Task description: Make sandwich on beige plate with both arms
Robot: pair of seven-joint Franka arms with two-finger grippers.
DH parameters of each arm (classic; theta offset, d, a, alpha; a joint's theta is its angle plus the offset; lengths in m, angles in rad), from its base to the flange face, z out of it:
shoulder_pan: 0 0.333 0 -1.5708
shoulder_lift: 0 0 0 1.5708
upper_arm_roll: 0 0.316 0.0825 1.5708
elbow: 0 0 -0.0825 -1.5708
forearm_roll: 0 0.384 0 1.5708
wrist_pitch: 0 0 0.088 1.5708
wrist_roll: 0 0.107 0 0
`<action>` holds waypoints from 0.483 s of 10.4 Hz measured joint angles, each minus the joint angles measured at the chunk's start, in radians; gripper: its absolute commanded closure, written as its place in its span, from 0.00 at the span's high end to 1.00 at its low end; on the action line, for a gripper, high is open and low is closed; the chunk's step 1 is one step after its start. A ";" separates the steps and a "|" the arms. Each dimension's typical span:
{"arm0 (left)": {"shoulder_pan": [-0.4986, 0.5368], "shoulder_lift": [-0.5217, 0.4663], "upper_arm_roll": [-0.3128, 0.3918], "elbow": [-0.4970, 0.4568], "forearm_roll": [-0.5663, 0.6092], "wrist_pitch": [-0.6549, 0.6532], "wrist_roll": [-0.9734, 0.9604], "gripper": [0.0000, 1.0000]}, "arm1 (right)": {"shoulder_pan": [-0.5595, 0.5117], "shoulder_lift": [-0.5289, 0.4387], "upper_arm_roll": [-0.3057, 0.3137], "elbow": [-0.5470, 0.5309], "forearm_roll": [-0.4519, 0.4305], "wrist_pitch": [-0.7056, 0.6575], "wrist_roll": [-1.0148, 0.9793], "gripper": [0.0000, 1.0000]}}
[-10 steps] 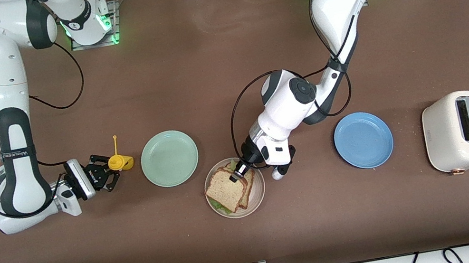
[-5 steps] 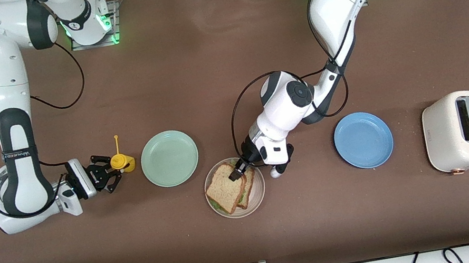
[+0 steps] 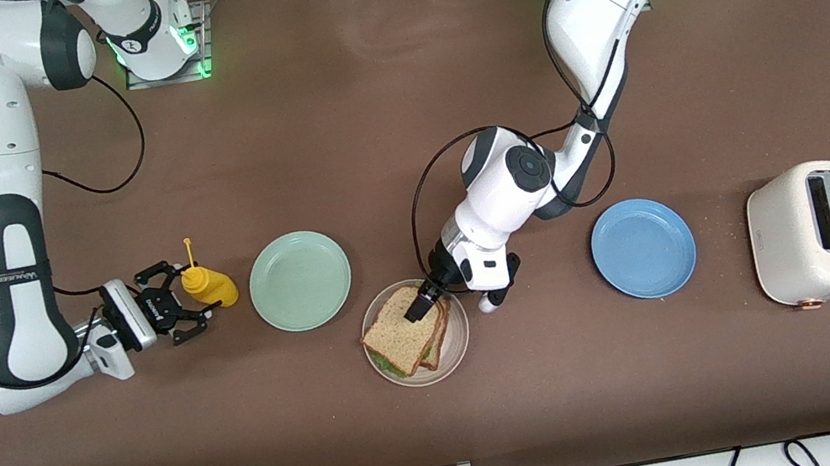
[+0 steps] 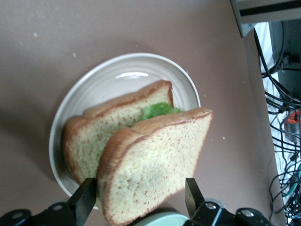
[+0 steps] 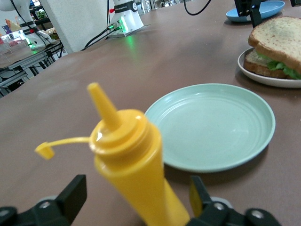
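Note:
The sandwich lies on the beige plate: two tan slices with green lettuce between them. The top slice lies askew on the lower one. My left gripper is at the sandwich's edge nearest the left arm. In the left wrist view it is open around the top slice, with one finger at the crust and a gap at the other. My right gripper is low over the table beside the mint plate. It stands open around a tilted yellow squeeze bottle, clear of it on both sides.
The mint green plate lies between the yellow bottle and the beige plate. A blue plate and a cream toaster stand toward the left arm's end. Cables hang along the table's near edge.
Both grippers have opened. The left one has let go of the top slice, now lying on the lettuce. The right one has released the yellow bottle; the bottle now tilts.

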 measured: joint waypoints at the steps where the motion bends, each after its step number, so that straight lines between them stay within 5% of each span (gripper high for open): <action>1: 0.000 0.001 0.008 -0.008 0.001 0.000 0.001 0.94 | -0.004 -0.001 -0.026 0.000 -0.001 -0.007 0.000 1.00; 5: -0.007 0.003 0.013 -0.036 0.020 -0.004 0.005 1.00 | -0.014 -0.022 -0.119 0.009 -0.002 -0.013 0.130 1.00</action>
